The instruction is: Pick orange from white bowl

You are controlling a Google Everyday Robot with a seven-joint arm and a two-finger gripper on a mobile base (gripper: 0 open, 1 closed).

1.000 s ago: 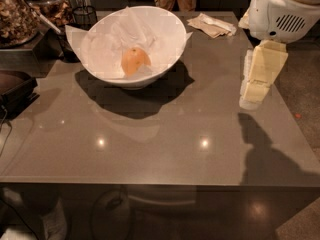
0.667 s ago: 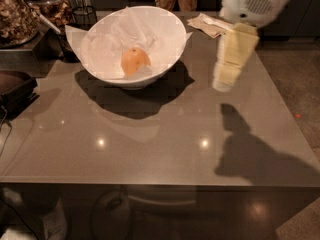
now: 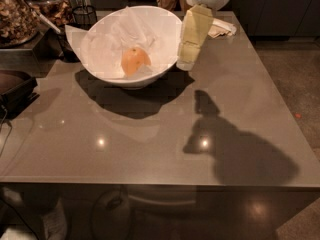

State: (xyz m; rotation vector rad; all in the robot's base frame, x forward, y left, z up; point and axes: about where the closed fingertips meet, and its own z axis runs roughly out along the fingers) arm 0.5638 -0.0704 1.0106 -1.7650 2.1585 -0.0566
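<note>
The orange (image 3: 135, 60) lies in the white bowl (image 3: 169, 34), on crumpled white paper, a little right of the bowl's middle. The bowl stands at the back left of the grey table (image 3: 150, 134). My gripper (image 3: 185, 63) hangs from the white arm at the top of the view, just outside the bowl's right rim, its pale yellow tip pointing down well above the table. It holds nothing.
A tan folded napkin (image 3: 221, 29) lies at the back right of the table, behind the arm. Jars and a black wire holder (image 3: 84, 15) stand at the back left. A dark tray (image 3: 15, 86) sits off the table's left edge.
My gripper has moved left across the table, from near the right side to right beside the bowl's right rim. The orange and bowl have not moved.
</note>
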